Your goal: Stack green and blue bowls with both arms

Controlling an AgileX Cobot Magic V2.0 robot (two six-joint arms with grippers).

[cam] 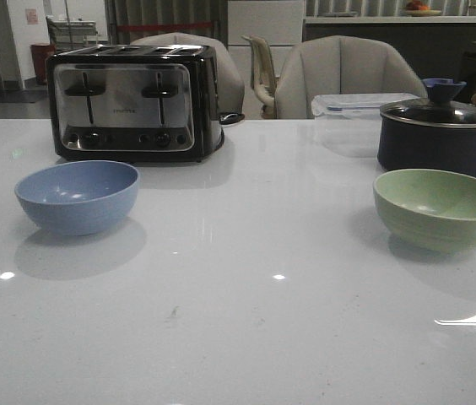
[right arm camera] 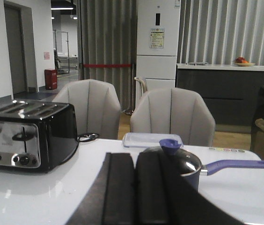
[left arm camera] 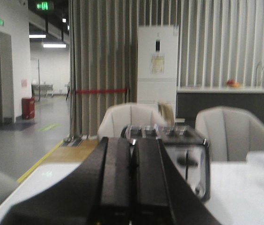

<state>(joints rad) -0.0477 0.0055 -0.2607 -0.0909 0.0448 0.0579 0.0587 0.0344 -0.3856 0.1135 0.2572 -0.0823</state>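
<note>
Bare white glossy surface (cam: pixel 238 337) fills the foreground of the front view; neither arm shows in that view.

2 bowls sit well apart on it. Dusty blue matte round bowl (cam: pixel 78 197) on the robot's left, just in front of the black-and-chrome 4-slot toaster (cam: pixel 135 101). Pale sage green matte round bowl (cam: pixel 440 208) on the right, near the dark navy lidded pot (cam: pixel 439 132), not touching it. Clear lidded container (cam: pixel 354 105) behind the pot. Both bowls upright, open side up, empty.

Left gripper (left arm camera: pixel 132 183): flat black fingers slightly apart, nothing visible between them, pointing toward the toaster. Right gripper (right arm camera: pixel 134 187): fingers likewise slightly apart, aimed toward the pot. Neither bowl shows in the wrist views.

Handling, as judged: bowls look rigid and light, probably plastic or melamine, so little crush risk. Matte finish should give fair friction, but the surface is slick; a sideways nudge would likely slide a bowl. Best hold is the rim, 1 finger inside and 1 outside the wall. Like size suggests they will nest.
</note>
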